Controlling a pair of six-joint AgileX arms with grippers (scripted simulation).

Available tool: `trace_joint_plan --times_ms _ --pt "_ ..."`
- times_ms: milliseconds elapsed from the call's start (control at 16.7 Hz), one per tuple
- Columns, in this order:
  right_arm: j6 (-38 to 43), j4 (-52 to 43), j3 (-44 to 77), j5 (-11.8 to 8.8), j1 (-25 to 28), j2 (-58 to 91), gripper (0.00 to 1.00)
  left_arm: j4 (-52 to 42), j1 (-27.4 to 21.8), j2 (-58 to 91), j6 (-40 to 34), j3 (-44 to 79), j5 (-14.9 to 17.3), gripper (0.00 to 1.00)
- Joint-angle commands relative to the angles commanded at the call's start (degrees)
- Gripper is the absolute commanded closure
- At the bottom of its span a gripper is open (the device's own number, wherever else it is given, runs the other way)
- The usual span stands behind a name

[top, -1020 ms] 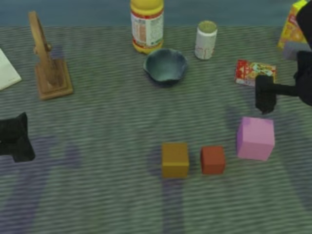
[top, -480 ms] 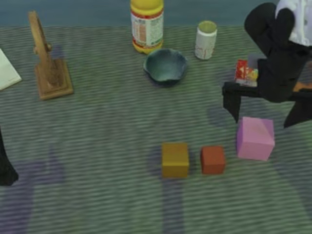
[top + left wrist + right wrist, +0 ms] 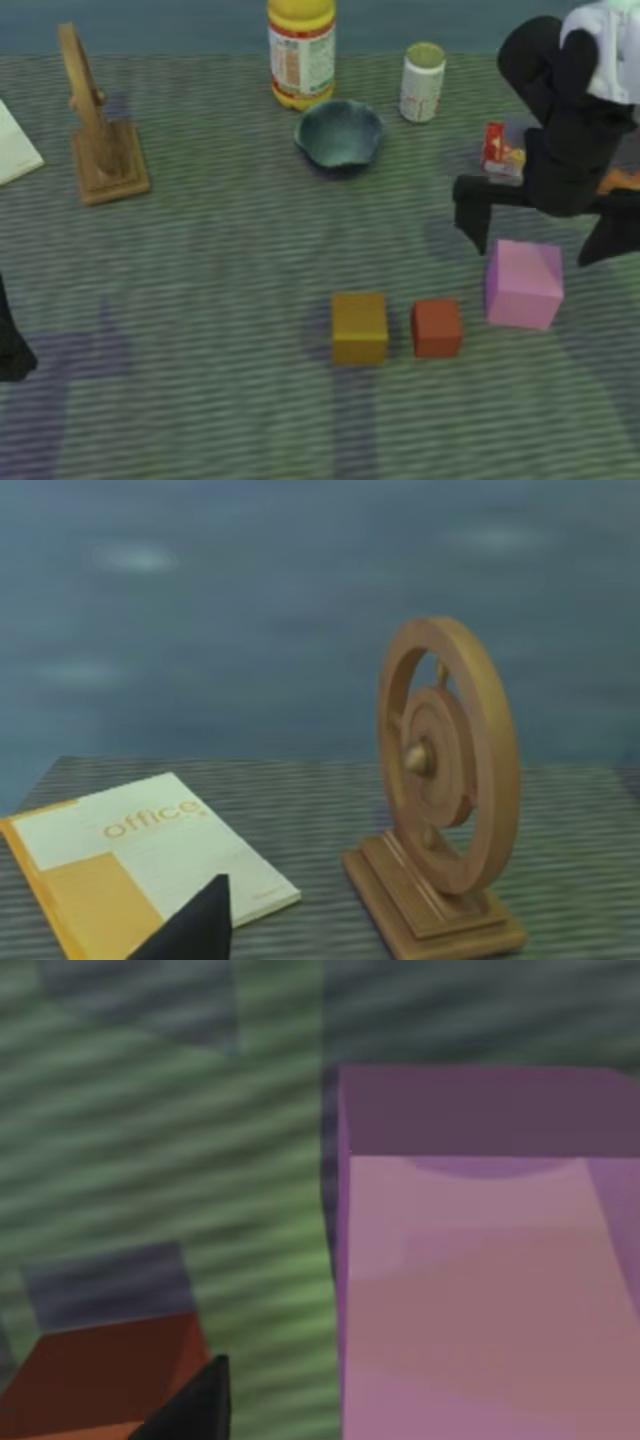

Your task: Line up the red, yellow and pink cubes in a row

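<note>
Three cubes sit near the table's front: the yellow cube (image 3: 359, 327), the red cube (image 3: 437, 327) close to its right, and the pink cube (image 3: 523, 284) further right and slightly farther back. My right gripper (image 3: 535, 240) hovers over the pink cube's far edge, open wide, its fingers (image 3: 472, 215) spread past both sides of the cube and holding nothing. The right wrist view shows the pink cube (image 3: 480, 1280) large and close, the red cube (image 3: 100, 1370) beside it, and one fingertip (image 3: 195, 1410). My left gripper (image 3: 10, 350) is parked at the table's left edge, open.
Along the back stand a wooden wheel stand (image 3: 100, 150), a yellow bottle (image 3: 300, 50), a dark bowl (image 3: 340, 135) and a white can (image 3: 422, 82). A red printed box (image 3: 498, 150) lies behind the right gripper. A book (image 3: 15, 145) lies at the left.
My right arm has come in from the right edge and now stands over the pink cube with its fingers spread wide. My left arm has drawn back to the left edge. The cubes have not moved.
</note>
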Motion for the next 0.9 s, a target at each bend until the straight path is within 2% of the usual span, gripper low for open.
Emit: trace_joint_plan --times_ms 360,720,900 --pt "0.2 13.4 -7.2 0.0 0.2 5.6 0.00 0.0 0.0 0.0 0.0 0.0 0.0 0.00" --pt "0.3 15.4 -8.5 0.1 0.2 6.7 0.00 0.0 0.0 0.0 0.0 0.0 0.0 0.00" --pt "0.3 15.4 -8.5 0.1 0.2 6.7 0.23 0.0 0.0 0.0 0.0 0.0 0.0 0.00"
